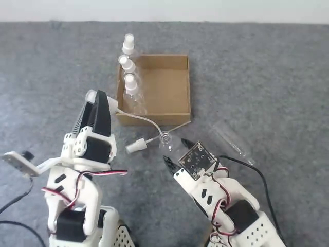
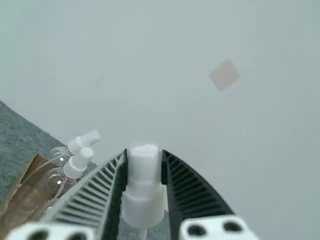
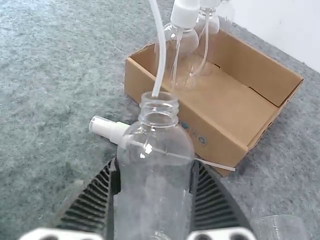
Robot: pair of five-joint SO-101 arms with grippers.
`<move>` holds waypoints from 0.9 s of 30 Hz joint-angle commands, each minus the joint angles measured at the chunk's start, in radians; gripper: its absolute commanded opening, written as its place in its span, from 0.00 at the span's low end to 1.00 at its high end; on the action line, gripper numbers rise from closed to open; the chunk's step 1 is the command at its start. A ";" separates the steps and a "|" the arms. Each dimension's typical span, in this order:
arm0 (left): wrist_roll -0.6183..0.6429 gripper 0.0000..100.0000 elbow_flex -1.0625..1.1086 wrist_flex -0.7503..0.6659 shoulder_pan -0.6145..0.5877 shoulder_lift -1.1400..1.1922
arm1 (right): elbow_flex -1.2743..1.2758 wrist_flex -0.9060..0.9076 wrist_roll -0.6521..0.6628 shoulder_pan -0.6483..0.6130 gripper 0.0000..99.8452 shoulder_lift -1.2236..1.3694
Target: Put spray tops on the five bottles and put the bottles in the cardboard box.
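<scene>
Firmly, left end effector (image 2: 144, 154) grips white spray top (image 2: 144, 200); right end effector (image 3: 155, 169) clamps clear bottle (image 3: 156, 142).

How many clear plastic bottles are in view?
5: three capped bottles inside the brown cardboard box, one uncapped bottle in the right gripper, one bottle lying on the grey carpet beside it.

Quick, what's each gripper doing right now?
Left gripper: shut on a spray top.
Right gripper: shut on an uncapped bottle.

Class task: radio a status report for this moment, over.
Left gripper shut on white spray top. Right gripper shut on clear plastic bottle, tube at its neck. No obstruction.
</scene>
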 commanded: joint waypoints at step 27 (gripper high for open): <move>-0.157 0.01 0.076 -0.003 0.215 -0.015 | -0.026 -0.019 0.015 -0.004 0.01 -0.019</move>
